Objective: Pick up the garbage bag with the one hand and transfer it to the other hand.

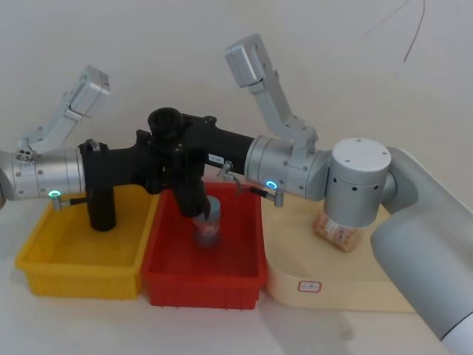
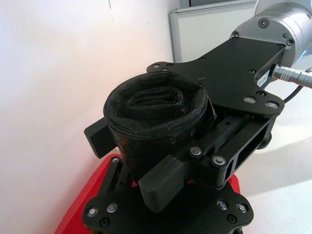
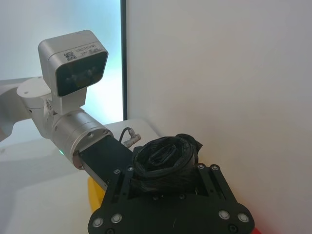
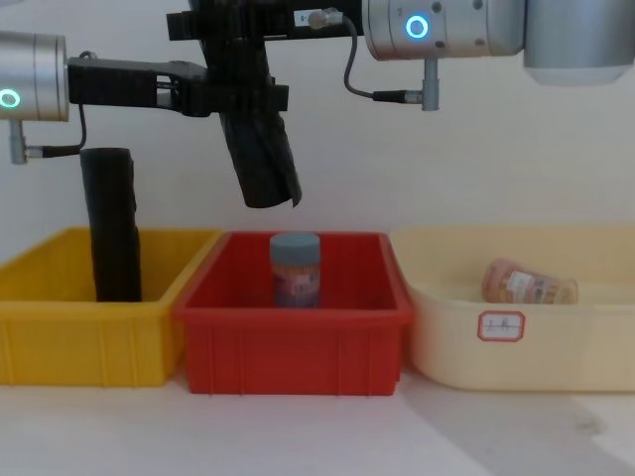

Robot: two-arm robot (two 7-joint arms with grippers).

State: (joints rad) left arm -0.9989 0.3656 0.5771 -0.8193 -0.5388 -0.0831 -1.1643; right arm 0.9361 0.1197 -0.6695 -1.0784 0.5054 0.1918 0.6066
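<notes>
We see the garbage bag [image 4: 260,159] held in mid-air above the red bin [image 4: 294,342], its long axis running near upright with a slight tilt, the lower end hanging free well clear of the blue-capped jar [image 4: 296,269] standing in that bin. Both hands meet at the roll's upper part. The left hand [image 4: 243,99], on the arm with the green-teal ring, reaches in from the left and its fingers close against the roll's sides; the left wrist view shows one pad [image 2: 161,181] pressed on the plastic just below the rolled top. The right hand [image 4: 238,30], on the blue-lit arm, sits just above the left hand, and in its own wrist view the roll's top end [image 3: 165,158] stands between its finger plates. We judge that it also grips the roll, though the contact itself is hard to make out.

So the bag lies within both hands at once; the coming move, as we judge it, turns on one hand letting go while the other bears the roll. A second plain black roll [image 4: 112,223] stands in the yellow bin [image 4: 60,327], below the left arm
</notes>
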